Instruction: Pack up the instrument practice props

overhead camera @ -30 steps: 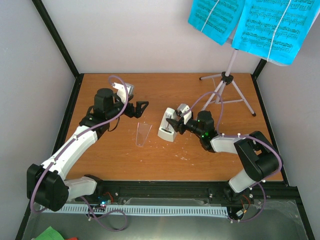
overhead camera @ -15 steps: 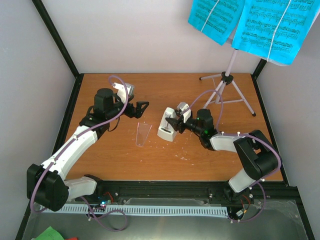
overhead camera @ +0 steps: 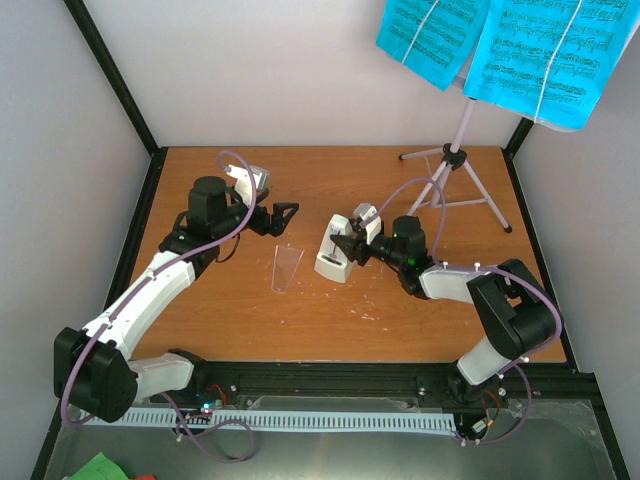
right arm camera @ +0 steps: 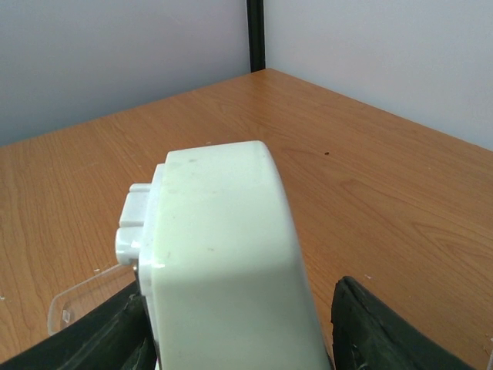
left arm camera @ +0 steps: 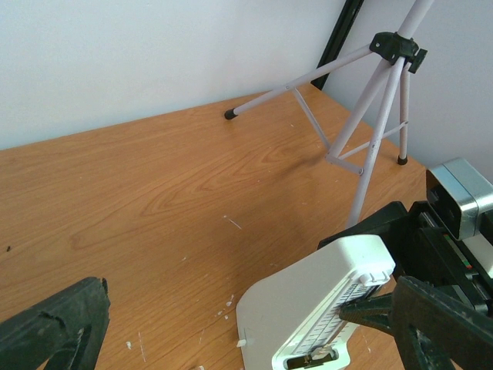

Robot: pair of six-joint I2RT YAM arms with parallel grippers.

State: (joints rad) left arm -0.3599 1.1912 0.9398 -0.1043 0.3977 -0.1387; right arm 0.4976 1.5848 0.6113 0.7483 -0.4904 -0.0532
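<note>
Right fingers clasp metronome — clear cover lies apart.

A: Bright, even light, soft and from overhead. The bench carries only faint shadows.
B: In the left wrist view the music stand throws a pale, smeared shadow on the wood beneath its legs.
A: The right wrist view sits so close that the metronome looks soft.
B: Overhead, the black posts lean outward at the picture's edges.
</note>
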